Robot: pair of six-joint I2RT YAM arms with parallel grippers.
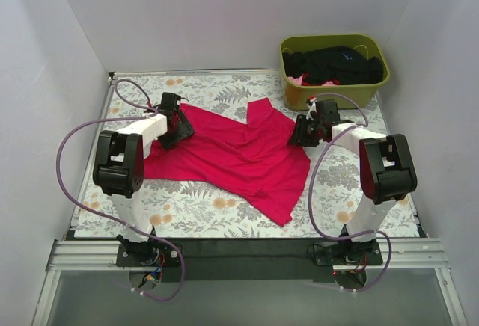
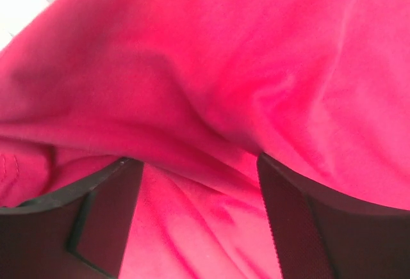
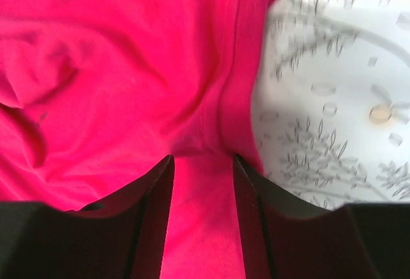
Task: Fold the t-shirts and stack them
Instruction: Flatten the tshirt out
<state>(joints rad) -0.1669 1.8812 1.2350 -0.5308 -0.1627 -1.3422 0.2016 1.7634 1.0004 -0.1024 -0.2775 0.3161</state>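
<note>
A crimson-red t-shirt (image 1: 239,158) lies spread and rumpled across the flowered table, one sleeve pointing to the back. My left gripper (image 1: 178,127) is low at the shirt's left edge. In the left wrist view its jaws stand wide apart (image 2: 197,160), with wrinkled red cloth (image 2: 211,68) filling the gap and a fold lying over the fingertips (image 2: 282,196). My right gripper (image 1: 301,133) sits at the shirt's right edge near the sleeve. Its jaws (image 3: 203,159) are open, with a band of the red shirt (image 3: 128,68) and its hem between them. Black t-shirts (image 1: 337,64) lie heaped in the bin.
An olive-green bin (image 1: 299,93) stands at the back right corner, just behind the right gripper, and holds dark clothes with a bit of pink. White walls enclose the table (image 1: 209,210) on three sides. Purple cables loop beside each arm.
</note>
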